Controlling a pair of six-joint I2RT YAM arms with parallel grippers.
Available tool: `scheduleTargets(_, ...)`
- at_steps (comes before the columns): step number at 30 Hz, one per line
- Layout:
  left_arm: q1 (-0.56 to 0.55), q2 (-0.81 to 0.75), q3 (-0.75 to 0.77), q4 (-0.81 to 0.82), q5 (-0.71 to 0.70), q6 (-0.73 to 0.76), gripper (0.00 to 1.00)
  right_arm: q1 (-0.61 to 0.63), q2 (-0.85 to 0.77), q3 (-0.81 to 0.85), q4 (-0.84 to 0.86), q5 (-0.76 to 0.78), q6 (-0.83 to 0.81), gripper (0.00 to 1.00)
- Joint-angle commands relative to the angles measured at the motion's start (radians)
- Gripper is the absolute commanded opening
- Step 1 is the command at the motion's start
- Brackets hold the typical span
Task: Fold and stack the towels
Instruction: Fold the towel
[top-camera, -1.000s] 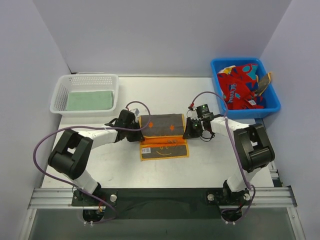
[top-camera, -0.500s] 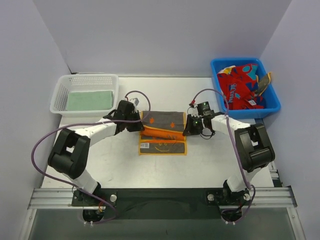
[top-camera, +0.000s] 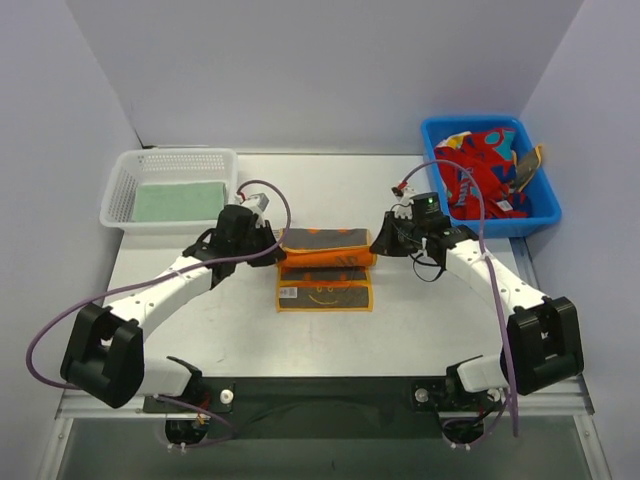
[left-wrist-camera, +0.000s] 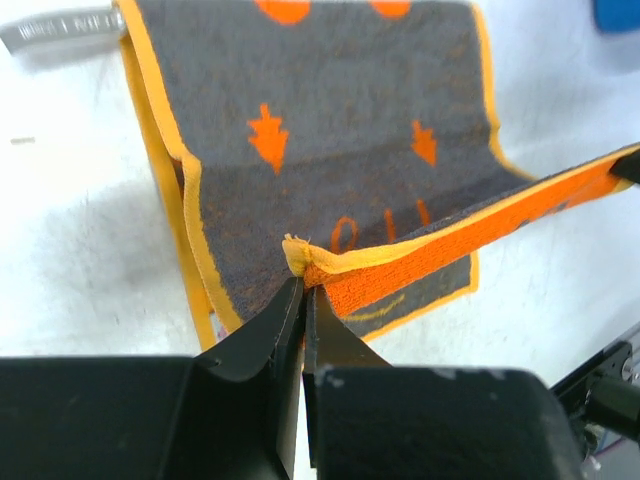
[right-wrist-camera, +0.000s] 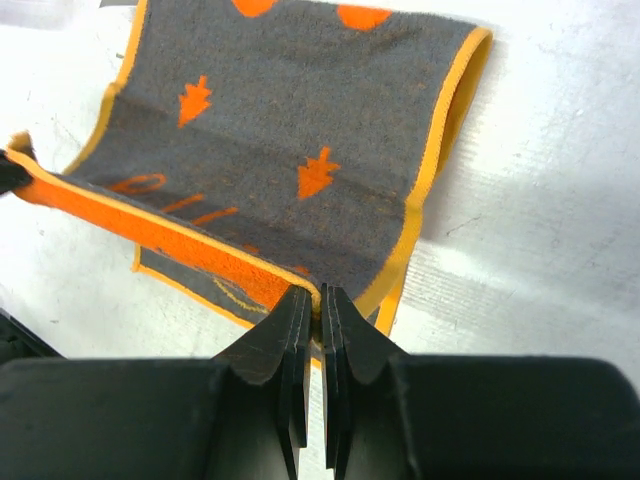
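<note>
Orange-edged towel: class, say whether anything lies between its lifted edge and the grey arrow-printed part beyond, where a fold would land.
Nothing visible does. The left gripper and right gripper pinch the lifted edge of the towel at its ends; both wrist views show the grey part beyond it bare.

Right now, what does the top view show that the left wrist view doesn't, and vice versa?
Top only: the basket holding a green towel, the red towels at far right, and both arms whole. Left wrist only: the left hand seen close, its jaws shut on the orange-edged corner. Both: the grey towel, its lifted edge stretched between the left hand and the right hand.
</note>
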Motion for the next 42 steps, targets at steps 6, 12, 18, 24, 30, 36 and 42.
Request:
scheduleTargets(6, -0.02, 0.029, -0.158, 0.009, -0.069, -0.026, 0.0, 0.006, 0.073, -0.08, -0.057, 0.05, 0.007, 0.0)
scheduleTargets(12, -0.023, 0.14, -0.161, 0.056, -0.081, -0.023, 0.0, 0.008, 0.182, -0.083, -0.023, 0.053, -0.007, 0.0)
scheduleTargets(18, -0.032, 0.117, -0.193, 0.073, -0.076, -0.029, 0.07, 0.014, 0.182, -0.101, -0.02, 0.031, -0.016, 0.0)
scheduleTargets(24, -0.037, -0.013, -0.233, 0.029, -0.05, -0.049, 0.42, 0.033, 0.122, -0.103, -0.057, -0.021, -0.026, 0.18)
scheduleTargets(30, -0.051, -0.214, -0.29, -0.031, -0.061, -0.095, 0.75, 0.074, 0.032, -0.132, -0.141, -0.055, -0.053, 0.32)
scheduleTargets(36, -0.064, -0.312, -0.31, -0.083, -0.072, -0.13, 0.82, 0.108, -0.039, -0.189, -0.174, -0.029, -0.066, 0.38)
scheduleTargets(42, -0.069, -0.239, -0.229, -0.071, -0.09, -0.095, 0.82, 0.108, -0.051, -0.149, -0.192, -0.009, -0.102, 0.38)
